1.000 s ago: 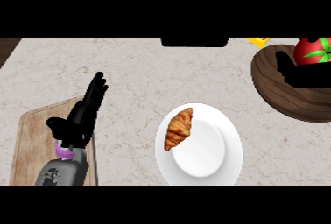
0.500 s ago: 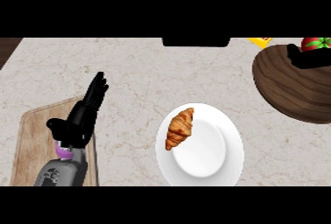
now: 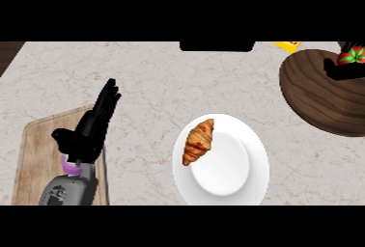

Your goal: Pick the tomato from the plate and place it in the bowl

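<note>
- Since the earlier frames, the tomato (image 3: 351, 56) and the right hand (image 3: 341, 70) are seen shifted toward the upper right corner, further over the far side of the bowl (image 3: 314, 96); the left hand (image 3: 89, 128) is unchanged.
- The tomato is no longer on the plate (image 3: 239, 178); it is seen at the right edge of the view, above the inside of the wooden bowl, with the dark shape of the right hand just below and beside it.
- Only a small part of the right hand is shown, so it cannot be told whether the tomato is gripped or already let go.
- The placing step is judged to be nearly done, with only the release and withdrawal left.
- A risk is seen in the tomato's position close to the bowl's far rim: if it is let go there, it may roll over the edge onto the bench (image 3: 178, 82), or be knocked out as the hand is drawn back.
- The left hand is held open and at rest at the view's left, fingers straight and pointing away, over the edge of a wooden board (image 3: 39, 154).
- A croissant (image 3: 198, 141) is left lying on the plate's left side, well apart from the bowl.
</note>
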`<act>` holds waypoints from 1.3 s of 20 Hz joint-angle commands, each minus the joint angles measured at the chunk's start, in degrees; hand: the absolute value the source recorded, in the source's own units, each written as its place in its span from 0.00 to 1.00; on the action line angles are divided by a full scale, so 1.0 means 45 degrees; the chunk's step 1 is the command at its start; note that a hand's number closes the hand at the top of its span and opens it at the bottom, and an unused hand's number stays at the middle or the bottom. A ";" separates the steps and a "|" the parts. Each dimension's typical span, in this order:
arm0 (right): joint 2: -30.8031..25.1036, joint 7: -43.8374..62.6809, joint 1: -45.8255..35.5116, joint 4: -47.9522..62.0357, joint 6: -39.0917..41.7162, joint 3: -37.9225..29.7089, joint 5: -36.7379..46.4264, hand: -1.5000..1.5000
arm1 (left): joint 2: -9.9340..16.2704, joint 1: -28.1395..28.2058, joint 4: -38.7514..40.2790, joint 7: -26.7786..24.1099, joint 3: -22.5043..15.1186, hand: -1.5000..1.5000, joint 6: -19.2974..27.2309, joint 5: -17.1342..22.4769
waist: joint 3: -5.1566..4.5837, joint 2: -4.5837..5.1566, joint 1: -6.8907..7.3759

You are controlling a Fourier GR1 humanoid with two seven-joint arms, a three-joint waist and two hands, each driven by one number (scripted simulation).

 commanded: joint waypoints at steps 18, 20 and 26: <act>-0.1172 -0.5983 -0.1630 0.5627 0.2057 -0.3695 -0.4184 0.00 | 0.0057 0.0171 -0.0240 0.0559 0.0150 0.50 -0.0031 -0.0004 | -0.0035 -0.0004 -0.0068; -0.0768 -0.5560 -0.1846 0.5478 0.1582 -0.3627 -0.4242 0.00 | -0.0202 0.0806 -0.0016 -0.0120 -0.0193 0.50 0.0129 -0.0358 | -0.0047 -0.0023 -0.0095; -0.1768 -0.4657 -0.1276 0.5500 0.3729 -0.4563 -0.5785 0.00 | -0.0351 0.0863 -0.0823 0.0351 -0.0409 0.50 0.0343 -0.0564 | -0.0051 -0.0077 -0.0229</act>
